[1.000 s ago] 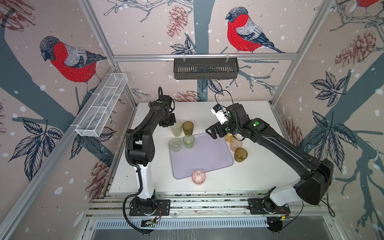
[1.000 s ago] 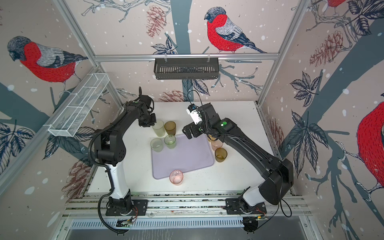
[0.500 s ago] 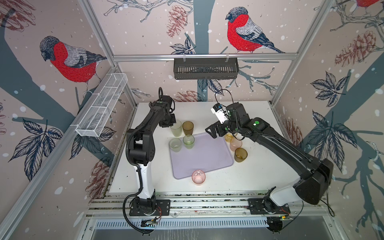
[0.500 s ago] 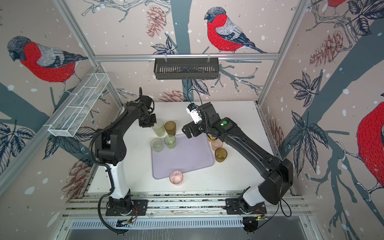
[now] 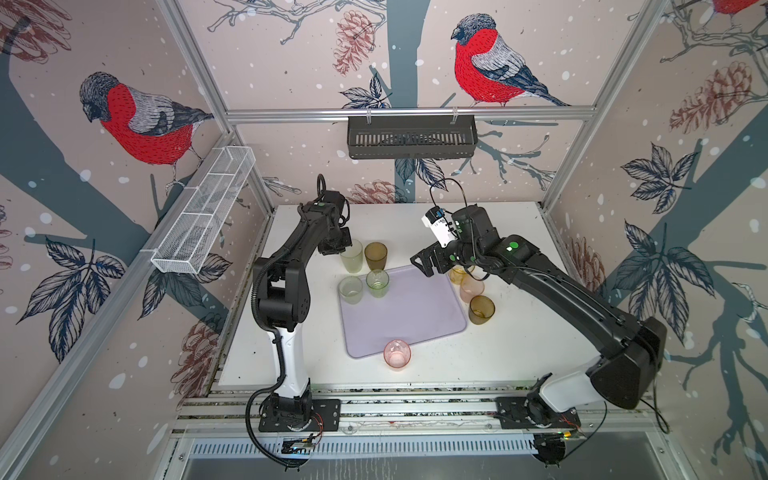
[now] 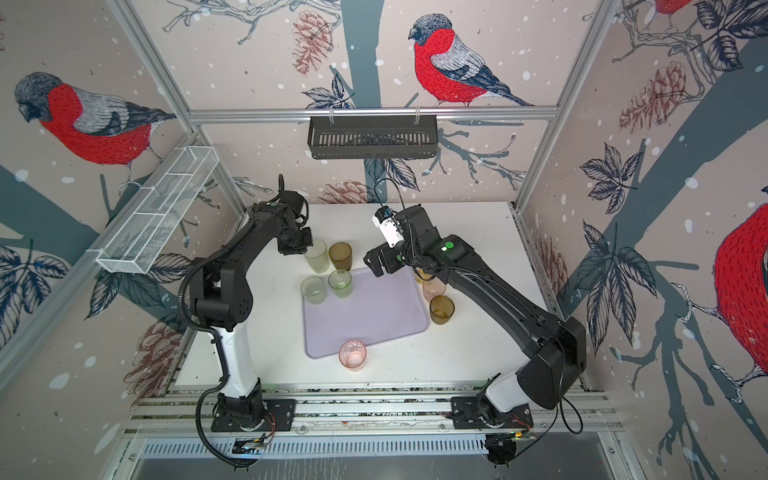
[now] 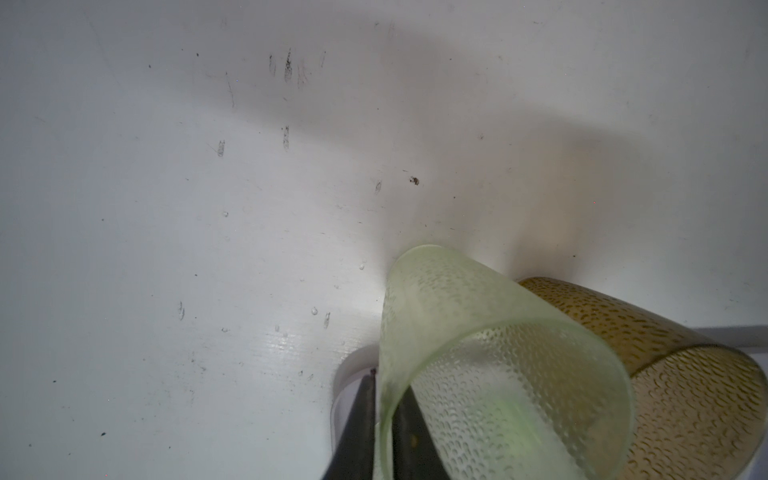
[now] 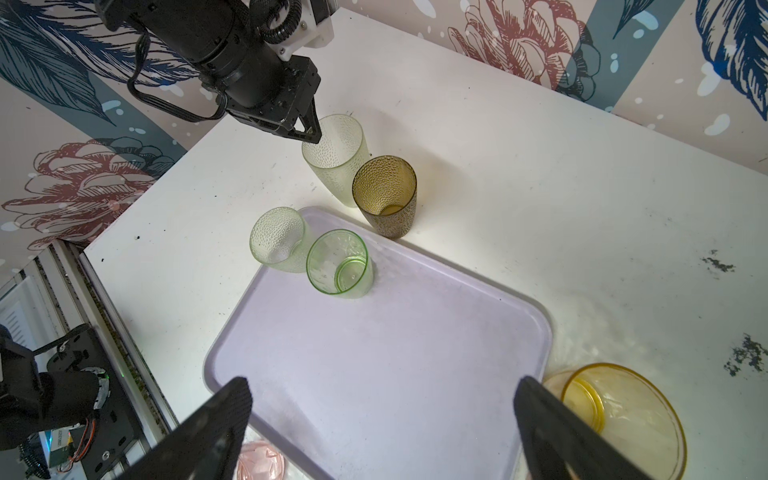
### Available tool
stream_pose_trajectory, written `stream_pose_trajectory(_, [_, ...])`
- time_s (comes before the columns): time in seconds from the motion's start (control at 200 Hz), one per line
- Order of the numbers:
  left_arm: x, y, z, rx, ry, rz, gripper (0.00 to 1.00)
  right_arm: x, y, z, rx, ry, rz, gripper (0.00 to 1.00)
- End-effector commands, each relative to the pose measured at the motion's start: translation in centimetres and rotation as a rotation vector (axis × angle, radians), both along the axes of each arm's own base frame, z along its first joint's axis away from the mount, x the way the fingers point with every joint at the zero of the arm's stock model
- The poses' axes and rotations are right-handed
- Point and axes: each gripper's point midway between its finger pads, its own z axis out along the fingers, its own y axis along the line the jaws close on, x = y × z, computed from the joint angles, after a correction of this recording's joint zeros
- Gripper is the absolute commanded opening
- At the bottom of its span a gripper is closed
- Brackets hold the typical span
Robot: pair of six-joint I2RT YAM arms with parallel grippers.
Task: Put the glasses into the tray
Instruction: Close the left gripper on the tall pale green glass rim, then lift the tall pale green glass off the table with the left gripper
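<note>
Left gripper [image 7: 384,399] is pinching the rim wall of the pale green tumbler [image 5: 351,257], which is standing off the lavender tray [image 5: 407,307] at upper centre, while the right gripper [image 8: 382,386] is hanging with fingers apart; risk: the thin pinch slipping on lift, or the tumbler toppling the brown tumbler [image 5: 375,255] just beside it.

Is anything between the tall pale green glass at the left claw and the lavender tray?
Yes: a textured pale green tumbler and a brighter green tumbler stand at the tray's nearest corner; a dark brown tumbler stands close beside the gripped glass.
</note>
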Motion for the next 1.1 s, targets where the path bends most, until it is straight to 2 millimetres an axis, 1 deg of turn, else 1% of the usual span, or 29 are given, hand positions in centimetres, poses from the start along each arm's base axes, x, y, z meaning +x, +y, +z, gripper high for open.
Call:
stream_pose_trajectory(0.0, [-0.5,0.6,0.1,0.023,0.018,0.000,0.11,0.1,0.1,0.6,0.011,-0.024,0.003,1.00])
stream_pose_trajectory(0.425, [-0.5,0.7,0.8,0.033,0.015,0.002,0.06,0.0,-0.1,0.8,0.013,-0.034,0.003,1.00])
stream_pose_trajectory(0.62, [-0.6,0.8,1.6,0.037,0.006,0.009,0.04,0.0,-0.2,1.0,0.019,-0.043,0.003,1.00])
stream_pose_trajectory(0.825, [-0.7,1.2,3.2,0.055,-0.015,0.016,0.02,-0.2,-0.3,1.3,0.024,-0.049,0.007,1.00])
stream_pose_trajectory(1.096, [-0.9,1.7,6.3,0.074,-0.052,0.023,0.00,-0.4,-0.5,1.7,0.032,-0.057,0.008,1.00])
